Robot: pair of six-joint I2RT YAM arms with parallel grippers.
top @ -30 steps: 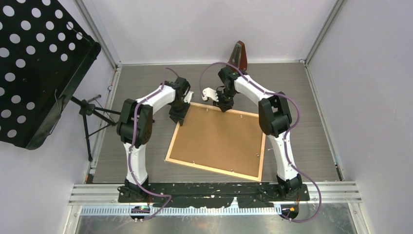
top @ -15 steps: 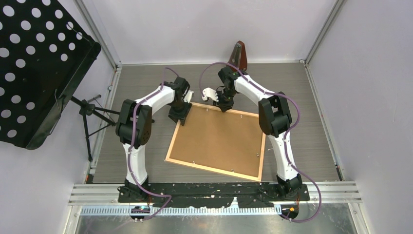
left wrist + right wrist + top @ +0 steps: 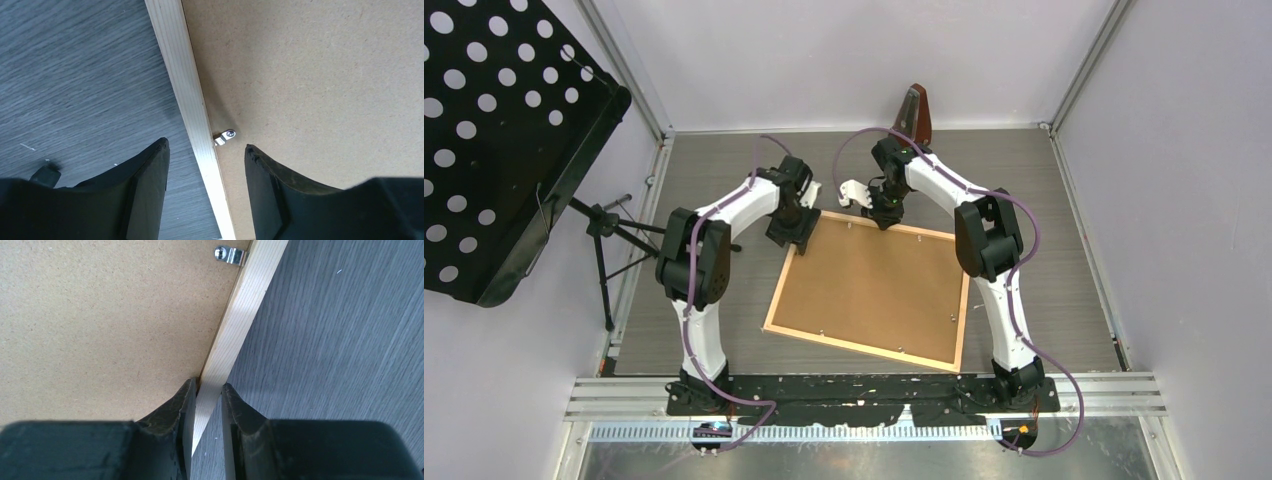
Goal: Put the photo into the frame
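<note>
The grey worktop carries the frame, which lies face down a little right of centre and skewed, its far side towards the far edge. The brown backing board fills it. I see no photo anywhere; I judge it lies under that board, but I cannot confirm that from here. Both arms reach to the frame's far side. The right claw sits on the far rail, and in its wrist view the two fingers are nearly together, pinching the pale wooden moulding with one finger on the board side and one on the worktop side. The left claw hangs over the left rail close to the far-left corner. Its wrist view shows the fingers set roughly half apart, straddling the rail with clear space on each side, gripping nothing. Between them sits a small metal clip, reaching from the rail onto the board's edge. A second clip shows further along the far rail. I read this as the fastening stage. To do it well I would let the right claw pin the frame so it cannot slide. I would then check that each clip lies fully over the board, nudging tabs with one fingertip and never dragging the rail.
</note>
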